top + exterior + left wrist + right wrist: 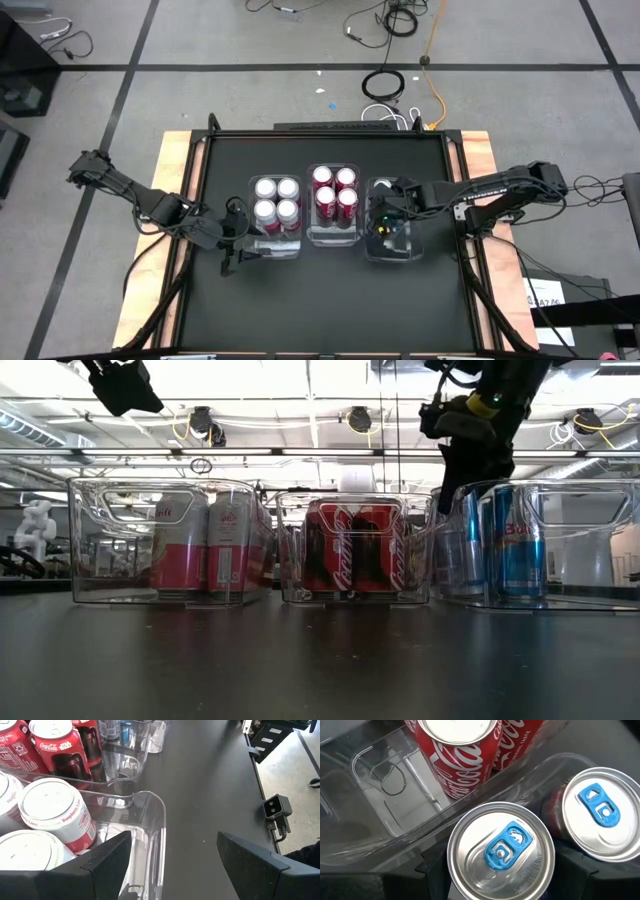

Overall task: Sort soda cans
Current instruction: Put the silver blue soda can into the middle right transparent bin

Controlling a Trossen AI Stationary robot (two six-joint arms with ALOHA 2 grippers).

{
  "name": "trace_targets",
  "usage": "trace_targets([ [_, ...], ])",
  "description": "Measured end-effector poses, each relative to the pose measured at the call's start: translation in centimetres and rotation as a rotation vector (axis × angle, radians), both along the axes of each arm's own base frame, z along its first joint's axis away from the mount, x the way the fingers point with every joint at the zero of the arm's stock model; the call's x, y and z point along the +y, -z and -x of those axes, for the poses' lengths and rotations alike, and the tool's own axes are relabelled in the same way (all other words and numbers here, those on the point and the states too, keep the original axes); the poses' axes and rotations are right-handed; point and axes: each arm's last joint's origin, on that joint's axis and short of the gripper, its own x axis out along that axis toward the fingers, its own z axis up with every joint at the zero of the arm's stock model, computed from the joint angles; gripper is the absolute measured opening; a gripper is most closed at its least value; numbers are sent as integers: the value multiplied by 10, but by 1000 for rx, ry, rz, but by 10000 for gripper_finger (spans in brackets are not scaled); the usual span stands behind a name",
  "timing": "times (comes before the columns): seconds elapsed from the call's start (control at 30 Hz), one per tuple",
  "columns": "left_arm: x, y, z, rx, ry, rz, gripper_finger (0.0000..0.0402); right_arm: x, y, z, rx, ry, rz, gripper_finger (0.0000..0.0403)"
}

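Three clear bins stand side by side mid-table. The left bin (262, 245) holds several white-and-pink soda cans (276, 200). The middle bin (333, 238) holds several red ones (333, 192). The right bin (410, 250) holds silver-and-blue cans (515, 540). My right gripper (385, 215) reaches down into the right bin and is shut on a silver can with a blue tab (500, 852); a second such can (602, 810) stands next to it. My left gripper (170, 865) hangs open above the left bin's near corner (157, 805), touching nothing. My right gripper pinches the blue-tab can between its two fingers, one at each side of the can just under the top rim (451, 860). The fingers (427, 870) come steeply from above. The can stands upright inside the right bin; whether its base rests on the bin's floor does not show.
The near half of the black table (320, 310) is bare, as is the strip behind the bins. Wooden side boards (170, 200) flank the table. A small camera (276, 809) sits at the table's edge. Cables (385, 85) lie on the floor beyond.
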Motion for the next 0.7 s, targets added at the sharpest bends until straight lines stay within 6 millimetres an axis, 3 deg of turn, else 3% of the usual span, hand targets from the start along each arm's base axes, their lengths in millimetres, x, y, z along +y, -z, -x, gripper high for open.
trace_targets([
  [0.53,0,0,0,0,3,-4,305,0,0,0,24,-58,24,239],
  [0.7,0,0,0,-1,4,-5,305,0,0,0,27,-58,26,264],
])
